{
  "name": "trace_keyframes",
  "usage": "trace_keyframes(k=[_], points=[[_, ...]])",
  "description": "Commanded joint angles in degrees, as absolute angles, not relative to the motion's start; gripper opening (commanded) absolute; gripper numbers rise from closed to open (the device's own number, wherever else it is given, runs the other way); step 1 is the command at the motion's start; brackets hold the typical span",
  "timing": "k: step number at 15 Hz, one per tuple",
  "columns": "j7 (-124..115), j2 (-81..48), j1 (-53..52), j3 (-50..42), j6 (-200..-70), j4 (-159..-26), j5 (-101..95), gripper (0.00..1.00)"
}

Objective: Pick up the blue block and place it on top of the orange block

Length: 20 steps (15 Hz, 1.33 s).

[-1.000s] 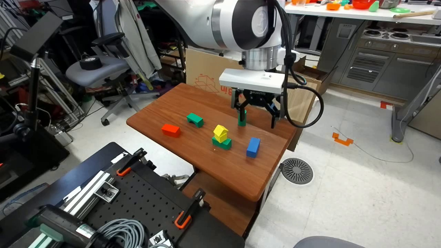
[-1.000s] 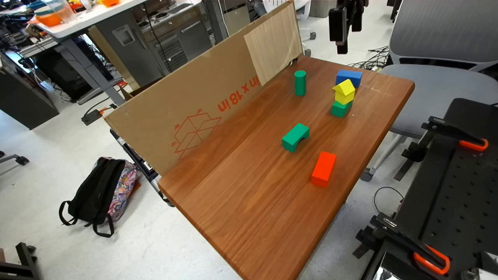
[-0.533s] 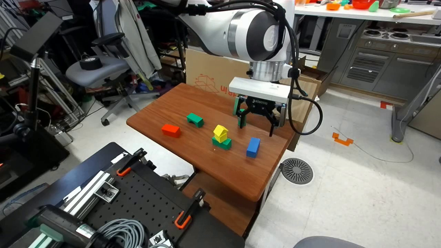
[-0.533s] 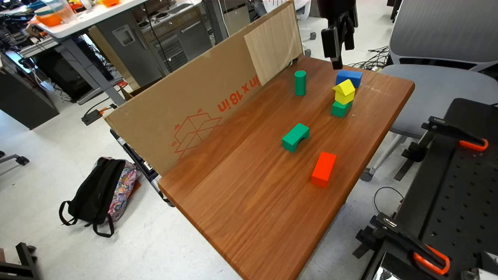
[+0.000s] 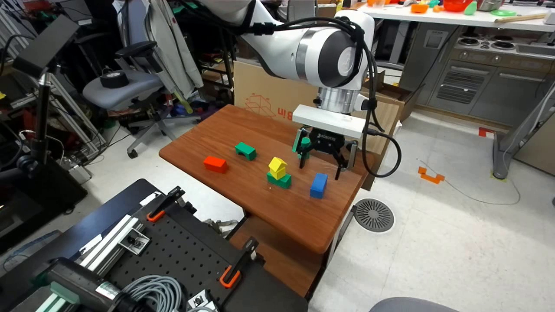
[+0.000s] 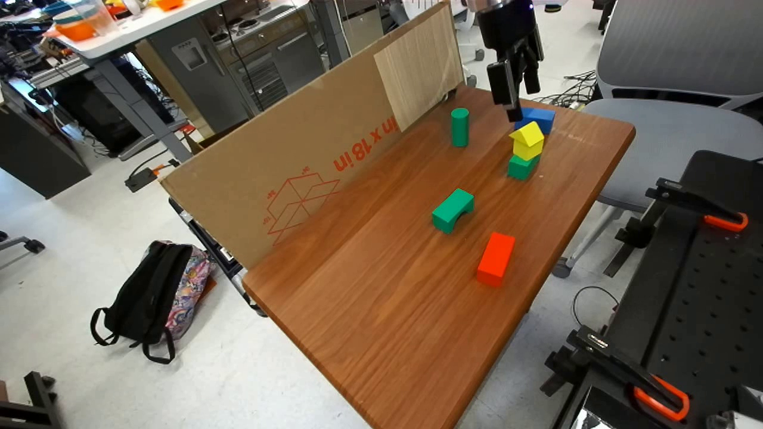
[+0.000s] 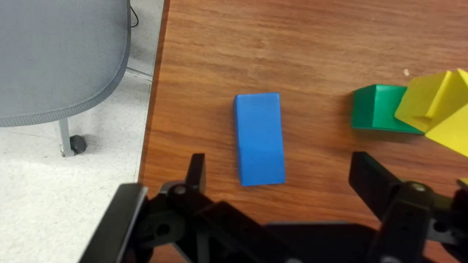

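Showing, in an exterior view, the black two-fingered gripper (image 5: 319, 172) right of centre with jaws spread wide and nothing gripped; also one solid-blue oblong block (image 5: 318, 186), likely painted wood, just below the tips in the frame, on the brown wood-grained table (image 5: 243, 190), and one flat elongated orange-red block (image 5: 215, 164) left of centre, with nothing stacked on top

Counting more in an exterior view: one upright green cylinder (image 6: 459, 127) right of centre, one green arch-shaped block (image 6: 451, 205) at mid-height, and one small green block (image 6: 523, 168) at upper right beneath a house-shaped yellow stack (image 6: 528, 143), probably two pieces; leaving the blue block partly hidden behind that stack and a gripper tip

Framing the blue block near centre in the wrist view, sideways between the jaws, apparently untouched; probably lining up for the grasp, with placing not yet begun; next calling for a small shift toward the block's middle, a straight descent and a squeeze across the long sides
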<state>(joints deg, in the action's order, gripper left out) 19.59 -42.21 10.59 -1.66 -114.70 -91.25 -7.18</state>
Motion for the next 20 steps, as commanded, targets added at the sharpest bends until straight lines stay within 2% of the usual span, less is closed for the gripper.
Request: trace_keyframes(k=[1, 18, 20], points=[[20.7, -45.3, 11.0, -1.4, -111.3, -87.0, -6.2, 1.0], [18.1, -46.8, 10.5, -1.6, -114.0, -88.2, -6.2, 1.0], [17.2, -47.0, 10.6, -1.9, -114.0, -87.9, -6.2, 0.74]])
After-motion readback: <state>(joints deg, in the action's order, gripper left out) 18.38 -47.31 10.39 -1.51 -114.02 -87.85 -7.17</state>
